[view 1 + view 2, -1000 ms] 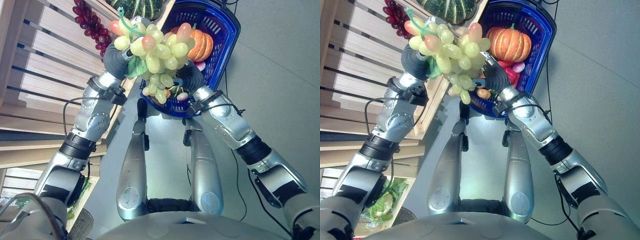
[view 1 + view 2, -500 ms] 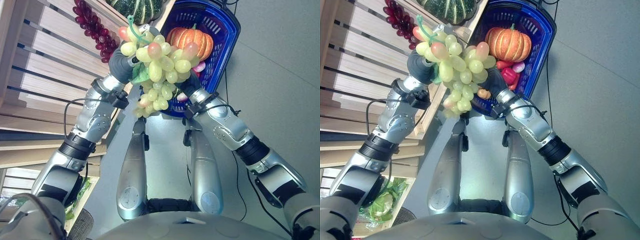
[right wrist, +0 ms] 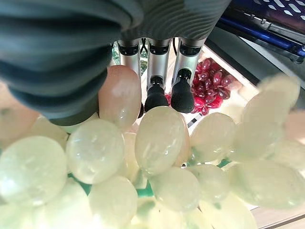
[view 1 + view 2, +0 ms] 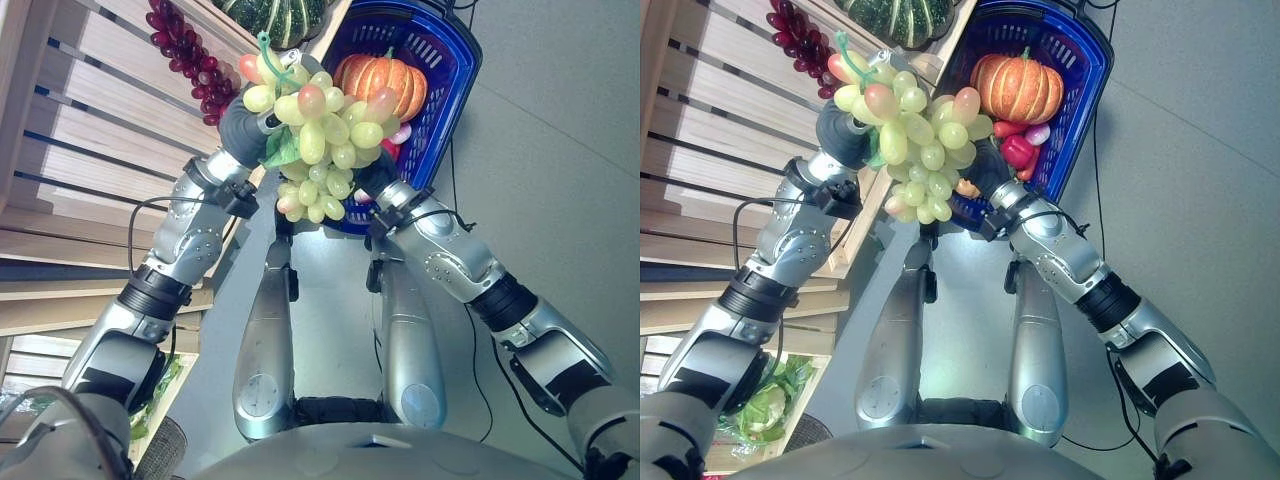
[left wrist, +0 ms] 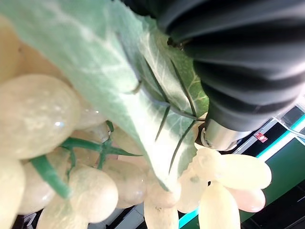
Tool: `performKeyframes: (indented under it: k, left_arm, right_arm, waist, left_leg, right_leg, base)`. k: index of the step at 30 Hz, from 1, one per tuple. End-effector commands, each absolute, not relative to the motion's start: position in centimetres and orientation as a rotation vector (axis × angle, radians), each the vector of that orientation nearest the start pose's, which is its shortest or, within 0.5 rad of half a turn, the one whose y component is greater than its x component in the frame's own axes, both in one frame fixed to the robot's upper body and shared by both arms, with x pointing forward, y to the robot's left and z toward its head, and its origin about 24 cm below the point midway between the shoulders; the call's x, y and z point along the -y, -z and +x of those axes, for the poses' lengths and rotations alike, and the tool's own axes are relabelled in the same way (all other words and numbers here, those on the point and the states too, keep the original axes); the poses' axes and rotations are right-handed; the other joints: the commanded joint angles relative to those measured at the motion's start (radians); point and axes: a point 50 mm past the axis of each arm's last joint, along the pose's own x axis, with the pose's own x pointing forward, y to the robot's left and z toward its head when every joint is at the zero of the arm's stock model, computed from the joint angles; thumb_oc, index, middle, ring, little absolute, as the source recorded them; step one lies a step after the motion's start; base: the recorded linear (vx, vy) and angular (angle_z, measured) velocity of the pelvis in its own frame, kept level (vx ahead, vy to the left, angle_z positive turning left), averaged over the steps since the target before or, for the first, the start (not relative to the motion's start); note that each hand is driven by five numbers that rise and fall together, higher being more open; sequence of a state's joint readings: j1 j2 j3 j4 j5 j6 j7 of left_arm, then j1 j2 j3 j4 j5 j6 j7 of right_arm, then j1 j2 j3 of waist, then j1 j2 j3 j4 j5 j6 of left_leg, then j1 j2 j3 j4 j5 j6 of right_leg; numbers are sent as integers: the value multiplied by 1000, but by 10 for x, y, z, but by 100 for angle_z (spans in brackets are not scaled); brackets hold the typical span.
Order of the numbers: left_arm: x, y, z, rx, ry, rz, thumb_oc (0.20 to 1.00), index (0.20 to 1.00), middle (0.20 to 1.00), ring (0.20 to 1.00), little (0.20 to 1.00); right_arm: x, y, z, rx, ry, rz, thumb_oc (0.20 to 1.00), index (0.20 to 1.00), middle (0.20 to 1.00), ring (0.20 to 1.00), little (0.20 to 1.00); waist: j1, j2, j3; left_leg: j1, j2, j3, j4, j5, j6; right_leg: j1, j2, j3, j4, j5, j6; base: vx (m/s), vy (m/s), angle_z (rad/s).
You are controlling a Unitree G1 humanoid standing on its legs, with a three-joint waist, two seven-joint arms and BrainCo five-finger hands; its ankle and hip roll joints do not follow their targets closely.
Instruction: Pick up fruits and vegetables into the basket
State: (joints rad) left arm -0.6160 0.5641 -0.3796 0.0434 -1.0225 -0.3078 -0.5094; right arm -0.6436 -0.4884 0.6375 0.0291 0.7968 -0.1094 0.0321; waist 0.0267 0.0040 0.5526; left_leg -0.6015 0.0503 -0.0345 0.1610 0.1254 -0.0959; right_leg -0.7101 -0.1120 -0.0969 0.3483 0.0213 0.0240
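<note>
Wooden slatted shelving (image 4: 90, 110) on the left, grey floor beyond. Right hand (image 3: 157, 76): fingers straight, resting behind the green grape bunch (image 4: 315, 130). Left hand (image 4: 245, 125): fingers hidden in the bunch, grip unreadable. Versus a second ago the bunch has barely moved, not yet over the blue basket (image 4: 450, 70). Judgement: transfer unfinished. Basket holds an orange pumpkin (image 4: 385, 85) and a red pepper (image 4: 1018, 150).

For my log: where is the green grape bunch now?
The green grape bunch hangs between the left hand and right hand, before the blue basket.
</note>
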Motion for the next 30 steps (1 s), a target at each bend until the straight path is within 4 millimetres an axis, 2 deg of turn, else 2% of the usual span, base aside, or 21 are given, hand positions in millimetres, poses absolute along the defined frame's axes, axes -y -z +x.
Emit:
performKeyframes:
  k: [1, 7, 8, 9, 14, 23, 30]
  left_arm:
    - [-91, -242, 271, 805, 1161, -306, 200, 200, 200, 200, 200]
    - [-94, -243, 271, 820, 1137, -313, 200, 200, 200, 200, 200]
    - [-95, -243, 272, 822, 1131, -312, 200, 200, 200, 200, 200]
    - [-96, -243, 272, 829, 1119, -303, 200, 200, 200, 200, 200]
    - [-100, -245, 271, 858, 1066, -271, 200, 200, 200, 200, 200]
    - [-117, -255, 268, 930, 977, -200, 200, 200, 200, 200, 200]
    - [-122, -256, 267, 945, 966, -177, 200, 200, 200, 200, 200]
  right_arm:
    - [35, -191, 287, 397, -925, 199, 200, 200, 200, 200, 200]
    - [37, -189, 289, 384, -913, 196, 200, 200, 200, 200, 200]
    - [38, -188, 289, 378, -905, 198, 504, 504, 504, 504, 504]
    - [38, -187, 290, 365, -895, 204, 1000, 1000, 1000, 1000, 1000]
    - [42, -183, 292, 351, -888, 204, 1000, 1000, 1000, 1000, 1000]
    - [68, -174, 298, 316, -852, 241, 1000, 1000, 1000, 1000, 1000]
    - [77, -170, 299, 307, -843, 274, 1000, 1000, 1000, 1000, 1000]
  waist:
    - [-13, 36, -33]
    - [-12, 37, -33]
    - [-12, 37, -33]
    - [-11, 37, -33]
    - [-9, 36, -33]
    - [-9, 36, -33]
    - [-13, 32, -33]
  left_leg:
    - [-1, -106, 44, 10, -65, 79]
    - [-4, -107, 43, 12, -63, 78]
    - [-4, -107, 43, 12, -63, 79]
    - [-4, -107, 43, 12, -63, 79]
    - [-7, -107, 42, 9, -61, 78]
    - [-3, -108, 38, 9, -62, 75]
    - [-6, -106, 38, 8, -61, 76]
  right_leg:
    - [101, 50, -56, -94, -35, 3]
    - [99, 50, -57, -93, -35, 3]
    - [100, 50, -57, -92, -35, 3]
    - [100, 51, -58, -92, -35, 2]
    - [98, 53, -59, -92, -37, 1]
    - [102, 54, -63, -82, -45, 3]
    - [97, 58, -62, -79, -46, 3]
  base:
    - [0, 0, 0]
    - [0, 0, 0]
    - [0, 0, 0]
    - [0, 0, 0]
    - [0, 0, 0]
    - [0, 0, 0]
    - [0, 0, 0]
